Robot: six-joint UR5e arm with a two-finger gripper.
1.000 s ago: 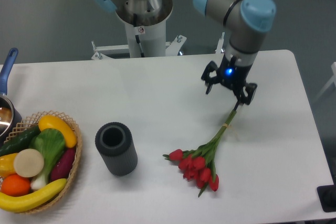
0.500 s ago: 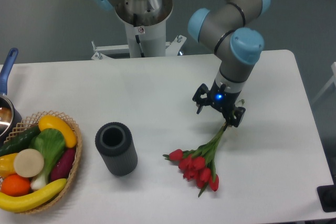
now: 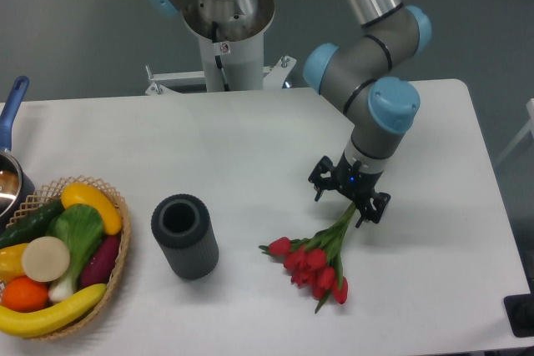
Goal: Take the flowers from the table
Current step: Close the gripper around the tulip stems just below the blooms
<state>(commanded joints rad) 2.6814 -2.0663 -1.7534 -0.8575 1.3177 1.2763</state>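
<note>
Looking across the table (image 3: 125, 135), what worries me is how thin a hold is on offer: the gripper (image 3: 349, 201) hangs with its fingers spread and nothing between them, straddling only the stem end of the flowers (image 3: 321, 252), which lie flat toward the front edge, right of the middle, heads pointing to the front. If it closes that far up the stems, I reckon the heavy red heads could droop, swing or slide out, and a finger might scrape the tabletop. The dark cylinder (image 3: 184, 235) and the basket (image 3: 121, 243) at the front left corner sit well apart. Compared with a second ago, the arm has come down and forward from the back right area onto the stems; the bunch hasn't shifted.
</note>
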